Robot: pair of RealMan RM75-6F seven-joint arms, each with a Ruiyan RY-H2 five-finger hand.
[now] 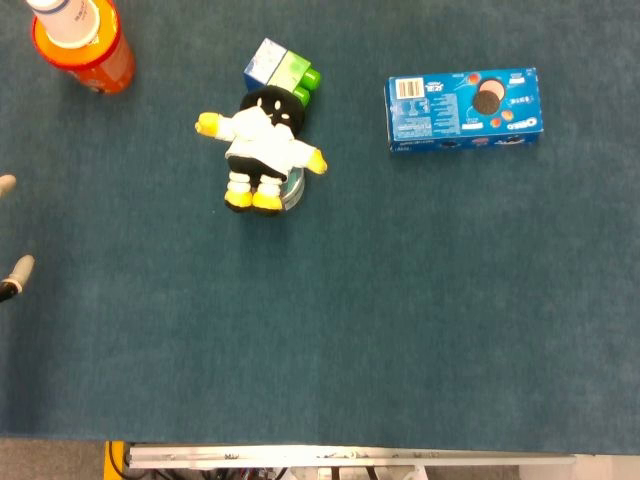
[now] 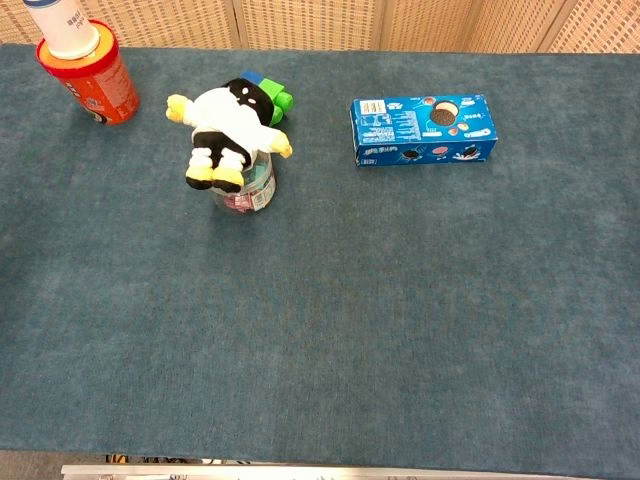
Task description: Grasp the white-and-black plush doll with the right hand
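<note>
The white-and-black plush doll (image 1: 262,145) (image 2: 228,125) has a black head, a white body and yellow hands and feet. It lies face up on top of a small clear jar (image 2: 250,188) (image 1: 293,190), left of the table's middle at the back. Only two pale fingertips of my left hand (image 1: 12,230) show at the left edge of the head view, spread apart with nothing between them and far from the doll. My right hand appears in neither view.
Blue-and-green toy blocks lie just behind the doll's head. A red canister with an orange lid and a white container on top stands at the back left. A blue cookie box (image 1: 464,108) (image 2: 424,128) lies flat at the back right. Blue cloth (image 1: 400,330) covers the table.
</note>
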